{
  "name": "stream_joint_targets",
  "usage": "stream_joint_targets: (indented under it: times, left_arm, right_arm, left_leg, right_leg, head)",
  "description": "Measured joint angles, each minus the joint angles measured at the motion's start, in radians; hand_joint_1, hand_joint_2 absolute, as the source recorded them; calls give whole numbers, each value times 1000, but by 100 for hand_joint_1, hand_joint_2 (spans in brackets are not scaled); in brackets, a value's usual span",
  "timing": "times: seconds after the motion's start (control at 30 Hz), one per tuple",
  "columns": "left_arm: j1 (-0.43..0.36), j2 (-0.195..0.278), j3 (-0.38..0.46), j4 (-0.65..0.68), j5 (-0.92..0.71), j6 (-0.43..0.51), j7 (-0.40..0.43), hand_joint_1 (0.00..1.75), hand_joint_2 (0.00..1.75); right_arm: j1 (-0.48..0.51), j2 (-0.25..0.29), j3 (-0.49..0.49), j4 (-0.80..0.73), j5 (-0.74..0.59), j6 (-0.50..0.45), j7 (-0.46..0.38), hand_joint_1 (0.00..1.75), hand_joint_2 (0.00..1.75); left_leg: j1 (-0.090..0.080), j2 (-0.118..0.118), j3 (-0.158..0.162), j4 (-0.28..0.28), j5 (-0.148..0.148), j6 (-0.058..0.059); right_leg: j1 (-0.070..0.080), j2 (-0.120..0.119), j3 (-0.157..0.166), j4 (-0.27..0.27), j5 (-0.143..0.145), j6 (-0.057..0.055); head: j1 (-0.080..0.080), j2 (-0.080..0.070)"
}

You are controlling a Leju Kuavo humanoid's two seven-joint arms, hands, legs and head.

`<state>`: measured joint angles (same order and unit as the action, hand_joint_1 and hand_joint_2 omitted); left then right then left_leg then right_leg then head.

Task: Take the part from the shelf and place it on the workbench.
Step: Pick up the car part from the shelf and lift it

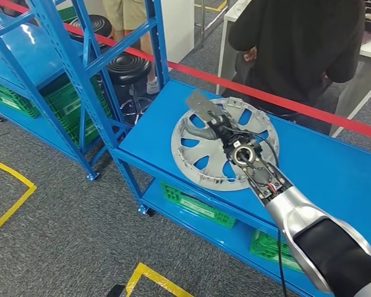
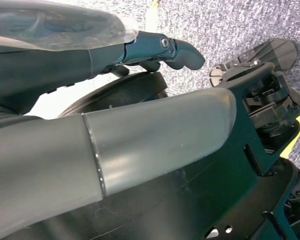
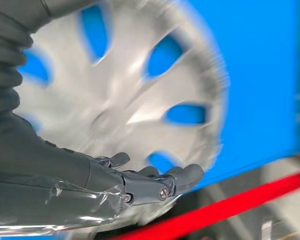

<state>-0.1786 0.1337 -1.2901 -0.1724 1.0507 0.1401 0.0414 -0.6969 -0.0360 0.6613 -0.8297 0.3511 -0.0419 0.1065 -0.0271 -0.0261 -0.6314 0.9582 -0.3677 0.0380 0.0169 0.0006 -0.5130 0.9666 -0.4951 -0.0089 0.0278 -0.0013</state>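
The part (image 1: 211, 154), a round silver plastic wheel cover with spoke cut-outs, lay flat on the blue shelf (image 1: 332, 167), directly under the right hand (image 1: 211, 114). That hand was extended above it, fingers (image 3: 178, 177) spread and holding nothing. The left hand (image 2: 156, 50) hung over the floor, its state unclear.

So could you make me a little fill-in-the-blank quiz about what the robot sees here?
1. The silver hubcap lies flat on a ____ shelf.
2. The robot's ____ hand reaches over the hubcap.
3. A ____ tape stretches behind the shelf.
4. Green ____ sit on the lower level.

Missing words: blue; right; red; crates
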Motion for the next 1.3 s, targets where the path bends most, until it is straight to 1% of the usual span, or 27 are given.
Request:
stream_joint_targets:
  times: [0.03, 0.1, 0.2, 0.3, 0.4, 0.67, 1.0, 1.17, 1.3]
  left_arm:
    - [1, 1, 0, 0, 3, 2, 1, 0, 0]
    - [3, 2, 1, 0, 7, 5, 3, 0, 0]
    - [7, 4, 2, 0, 15, 9, 3, 0, 0]
    - [14, 5, 6, 0, 23, 15, 5, 0, 0]
    - [20, 6, 9, 0, 28, 17, 9, 0, 0]
    - [30, 11, 10, 0, 32, 20, 9, 0, 0]
    - [39, 18, 20, 0, 28, 20, 9, 0, 0]
    - [46, 21, 28, 0, 38, 26, 14, 0, 0]
    - [51, 22, 30, 0, 39, 27, 16, 0, 0]
  right_arm:
    - [-5, -3, 9, -12, 50, 29, 53, 0, 175]
    - [-12, -8, 26, -41, 116, 85, 129, 0, 175]
    - [-18, -15, 52, -86, 155, 166, 191, 0, 175]
    - [-18, -20, 85, -131, 175, 246, 229, 0, 175]
    - [-12, -27, 122, -169, 187, 280, 239, 0, 175]
    - [15, -50, 173, -244, 180, 291, 244, 0, 175]
    - [98, -111, 209, -382, 126, 343, 252, 0, 175]
    - [137, -142, 220, -409, 119, 361, 252, 0, 175]
    - [158, -160, 230, -412, 129, 353, 252, 0, 175]
  left_leg:
    - [0, 0, 0, 0, 0, 0]
    - [0, 0, 0, -1, -1, -1]
    - [0, 0, 0, -2, -1, -1]
    - [0, 0, 1, -4, -1, -2]
    - [0, 0, 1, -4, -2, -2]
    - [0, 0, 1, -5, -2, -3]
    - [0, 0, 1, -4, -3, -4]
    - [0, 0, 1, -4, -3, -4]
    - [0, 0, 1, -4, -3, -4]
  right_leg:
    - [0, 0, 0, 0, 0, 0]
    - [0, 0, -1, 0, -1, -1]
    - [0, 1, -1, 0, -2, -2]
    - [0, 1, -1, 0, -2, -3]
    - [0, 1, -2, 0, -3, -4]
    - [0, 1, -2, 0, -3, -4]
    - [0, 1, -2, 0, -4, -4]
    - [0, 1, -1, 0, -4, -4]
    - [0, 1, -1, 0, -4, -4]
  head:
    - [-1, 0]
    - [-1, 0]
    - [-2, 0]
    - [-4, 0]
    - [-5, 0]
    - [-6, 0]
    - [-6, 0]
    - [-6, 0]
    - [-6, 0]
